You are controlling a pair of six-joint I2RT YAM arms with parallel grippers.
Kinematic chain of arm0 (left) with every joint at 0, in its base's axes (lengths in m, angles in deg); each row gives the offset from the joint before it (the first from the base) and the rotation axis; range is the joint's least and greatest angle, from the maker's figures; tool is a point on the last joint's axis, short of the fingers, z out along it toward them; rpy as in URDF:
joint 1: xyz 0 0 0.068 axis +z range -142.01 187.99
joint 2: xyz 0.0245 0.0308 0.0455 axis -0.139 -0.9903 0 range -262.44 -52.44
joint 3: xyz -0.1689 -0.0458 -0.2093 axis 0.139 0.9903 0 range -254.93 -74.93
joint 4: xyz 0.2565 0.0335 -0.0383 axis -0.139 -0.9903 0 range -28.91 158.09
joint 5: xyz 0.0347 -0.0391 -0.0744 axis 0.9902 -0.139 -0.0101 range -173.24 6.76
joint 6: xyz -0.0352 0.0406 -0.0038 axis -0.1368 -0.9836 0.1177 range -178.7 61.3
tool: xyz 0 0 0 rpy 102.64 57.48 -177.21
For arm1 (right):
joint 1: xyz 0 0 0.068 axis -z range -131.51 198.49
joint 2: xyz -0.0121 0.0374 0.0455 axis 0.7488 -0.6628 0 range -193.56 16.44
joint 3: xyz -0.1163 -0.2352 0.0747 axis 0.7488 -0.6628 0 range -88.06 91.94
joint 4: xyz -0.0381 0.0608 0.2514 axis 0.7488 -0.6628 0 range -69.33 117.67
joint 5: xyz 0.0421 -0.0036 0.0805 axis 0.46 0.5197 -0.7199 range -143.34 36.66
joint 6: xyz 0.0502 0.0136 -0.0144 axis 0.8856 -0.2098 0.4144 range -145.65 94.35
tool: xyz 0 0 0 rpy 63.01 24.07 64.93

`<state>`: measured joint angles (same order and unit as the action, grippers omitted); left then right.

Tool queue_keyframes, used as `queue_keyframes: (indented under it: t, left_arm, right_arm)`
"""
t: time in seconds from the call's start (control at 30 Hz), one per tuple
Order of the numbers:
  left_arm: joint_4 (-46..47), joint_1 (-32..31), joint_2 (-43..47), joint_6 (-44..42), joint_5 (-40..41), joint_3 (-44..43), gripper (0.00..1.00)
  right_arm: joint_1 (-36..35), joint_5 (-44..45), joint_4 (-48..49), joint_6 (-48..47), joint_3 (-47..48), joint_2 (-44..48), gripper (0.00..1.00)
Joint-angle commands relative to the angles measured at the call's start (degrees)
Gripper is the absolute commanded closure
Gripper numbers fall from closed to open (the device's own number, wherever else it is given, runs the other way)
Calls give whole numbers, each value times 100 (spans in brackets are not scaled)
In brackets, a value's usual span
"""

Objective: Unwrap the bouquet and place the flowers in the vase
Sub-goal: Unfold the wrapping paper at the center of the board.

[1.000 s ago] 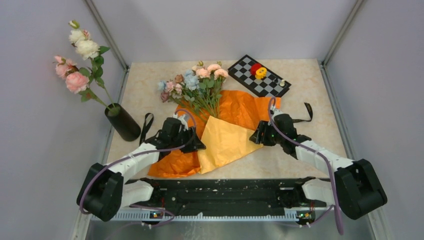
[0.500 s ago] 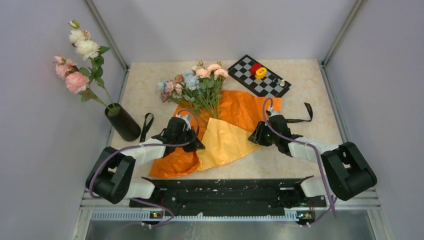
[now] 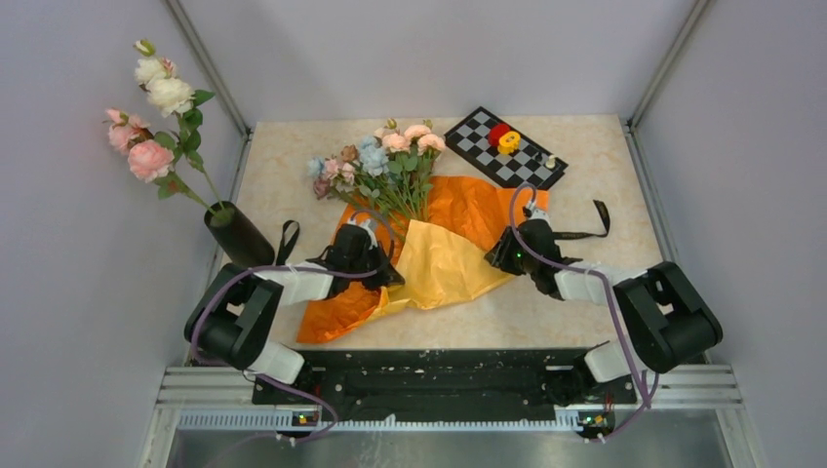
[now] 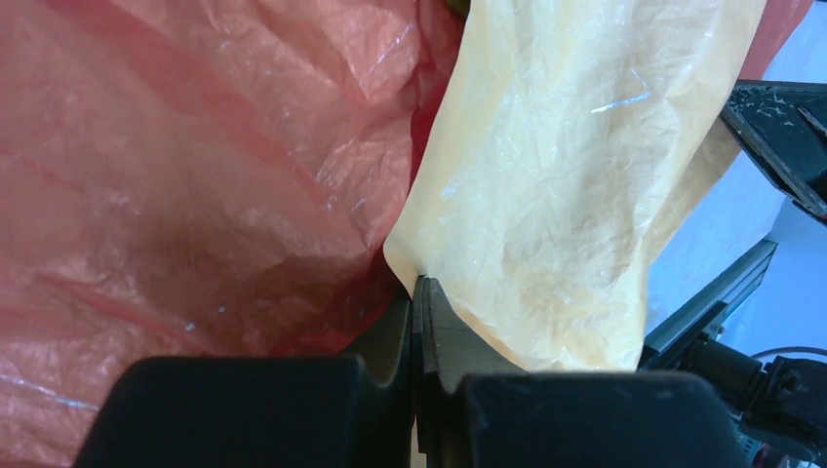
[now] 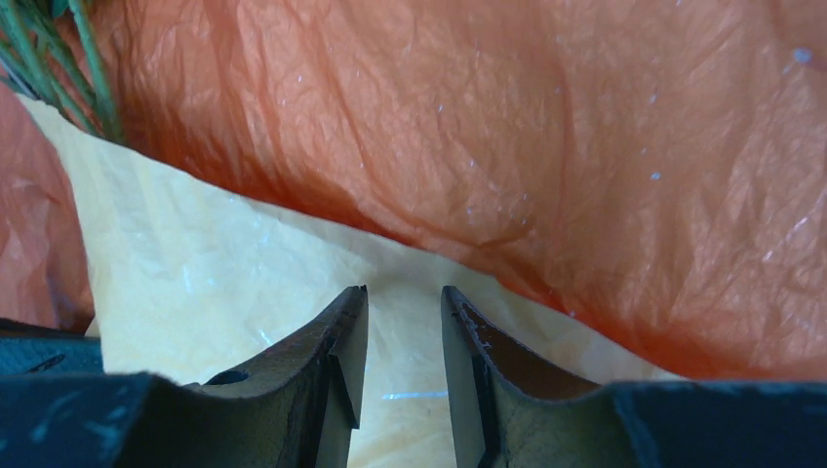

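**A:** There it goes. Your left gripper (image 4: 419,291) has just snapped together, pinched right on the edge of the yellow sheet (image 4: 546,175). A moment back those jaws stood apart.

**B:** And the paper answers. From above, that yellow sheet has bunched up beside your left gripper, where it lay flat a second ago.

**A:** And your right gripper (image 5: 402,304)?

**B:** Narrower than it was, but the jaws are apart with a slim gap. It hangs over the yellow sheet, just beside the lip of the orange sheet (image 5: 507,127). I can't make out anything between the jaws, so no grip on that side yet.

**A:** Where are the flowers (image 3: 375,161)?

**B:** Lying mid-table, heads toward the far edge, stems (image 5: 83,58) resting on the opened orange sheet. A black ribbon (image 3: 287,244) lies near the vase (image 3: 239,239). The vase stands at the left edge, well apart from the flowers, with tall roses (image 3: 151,112) in it.

**A:** So what does that mean for you?

**B:** I'd say the wrapping is far from done. You have one hold on the paper, and once the wrap is drawn round the stems the flowers should be ready to pick up. Mind the pull, though, because thin paper may drag the flowers along.
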<state>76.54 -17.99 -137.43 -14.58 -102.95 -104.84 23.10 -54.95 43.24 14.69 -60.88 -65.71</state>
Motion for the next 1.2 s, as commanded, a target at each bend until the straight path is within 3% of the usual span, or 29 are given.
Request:
queue_keyframes:
  t: [0.0, 0.27, 0.73, 0.93, 1.17]
  left_arm:
    - [137, 51, -195, -79, 388, -143, 100]
    - [230, 47, 450, -393, 85, -105, 100]
    - [-174, -235, 2082, -869, -1162, 312, 100]
    - [-396, -416, 2719, -785, -1395, 398, 100]
    - [-814, -760, 2760, -895, -1529, 272, 100]
  right_arm:
    - [-41, 666, -369, -113, 224, -296, 64]
    - [-37, 550, -529, -386, 446, 4, 60]
    - [-37, -18, -2026, -1455, 1563, 1351, 35]
    - [-39, -660, -2369, -1842, 2262, 1224, 33]
    - [-37, -1373, -2343, -1966, 2486, 784, 33]
